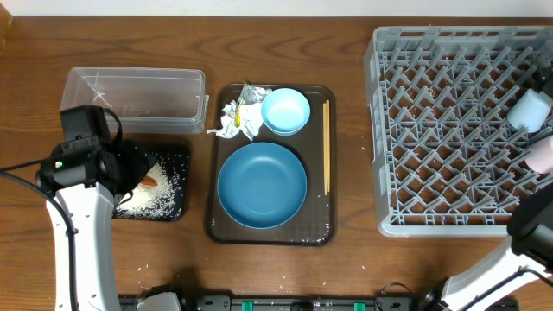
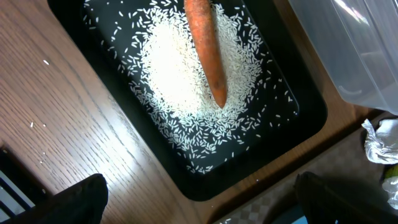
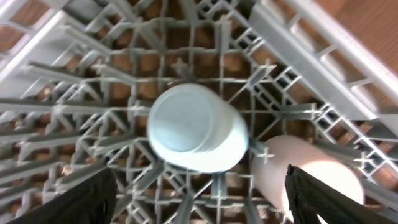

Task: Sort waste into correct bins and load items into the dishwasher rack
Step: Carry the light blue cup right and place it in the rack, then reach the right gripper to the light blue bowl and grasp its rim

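Note:
My left gripper (image 2: 205, 211) hangs open over the near corner of the black tray (image 2: 273, 162), which holds white rice (image 2: 174, 74) and an orange carrot piece (image 2: 205, 43). On the brown tray (image 1: 212, 199) sit a big dark blue bowl (image 1: 262, 185), a small light blue bowl (image 1: 285, 111), crumpled tissue (image 1: 233, 119), a wrapper (image 1: 252, 93) and chopsticks (image 1: 327, 147). My right gripper (image 3: 202, 205) is open above the grey rack (image 3: 93, 74). A white cup (image 3: 196, 127) lies free on the pegs, with a pink cup (image 3: 305, 168) beside it.
A clear plastic tub (image 1: 138, 95) stands behind the black tray (image 1: 181, 155). The rack (image 1: 378, 130) fills the right side of the table, both cups at its right edge. A few rice grains lie scattered on the wood near the left arm.

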Robot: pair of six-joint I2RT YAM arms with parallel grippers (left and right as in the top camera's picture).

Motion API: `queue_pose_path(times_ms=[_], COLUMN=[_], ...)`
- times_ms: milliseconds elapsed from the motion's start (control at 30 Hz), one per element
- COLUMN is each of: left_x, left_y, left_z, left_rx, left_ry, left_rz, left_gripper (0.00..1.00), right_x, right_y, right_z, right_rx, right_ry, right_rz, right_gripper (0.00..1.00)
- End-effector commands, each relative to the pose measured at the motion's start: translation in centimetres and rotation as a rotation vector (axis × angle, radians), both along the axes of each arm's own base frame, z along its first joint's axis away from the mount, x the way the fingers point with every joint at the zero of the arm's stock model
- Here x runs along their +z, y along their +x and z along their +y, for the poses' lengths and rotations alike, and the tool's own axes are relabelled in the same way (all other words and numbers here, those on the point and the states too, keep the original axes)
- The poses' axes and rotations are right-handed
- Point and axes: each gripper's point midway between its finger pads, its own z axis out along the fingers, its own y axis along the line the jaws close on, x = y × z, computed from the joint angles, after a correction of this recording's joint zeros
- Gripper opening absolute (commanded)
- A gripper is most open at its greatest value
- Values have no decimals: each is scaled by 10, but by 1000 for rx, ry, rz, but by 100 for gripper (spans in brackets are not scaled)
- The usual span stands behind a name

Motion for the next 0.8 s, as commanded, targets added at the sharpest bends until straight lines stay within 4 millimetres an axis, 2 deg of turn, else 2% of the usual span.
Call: queue_pose_path(times_ms=[0, 67, 167, 267, 333, 567, 767], left_x=[3, 3, 3, 3, 3, 3, 3], left_y=[0, 0, 0, 0, 0, 0, 0], left_z=[5, 5, 5, 5, 5, 5, 5], left_rx=[19, 19, 19, 19, 19, 19, 19], left_ry=[13, 13, 13, 13, 13, 13, 13], left_rz=[-1, -1, -1, -1, -1, -1, -1], left_gripper=[98, 98, 98, 98, 98, 98, 98], right_x=[62, 86, 124, 137, 131, 76, 34], right_y=[17, 24, 27, 29, 30, 27, 23], right_z=[57, 95, 161, 222, 260, 364, 458], right_rx=[173, 291, 493, 668, 761, 879, 1045], right_ry=[108, 216, 379, 422, 395, 116, 12], right_rz=[-202, -301, -429, -448, -408, -158, -94], right_gripper=[92, 99, 99, 99, 97, 86, 83])
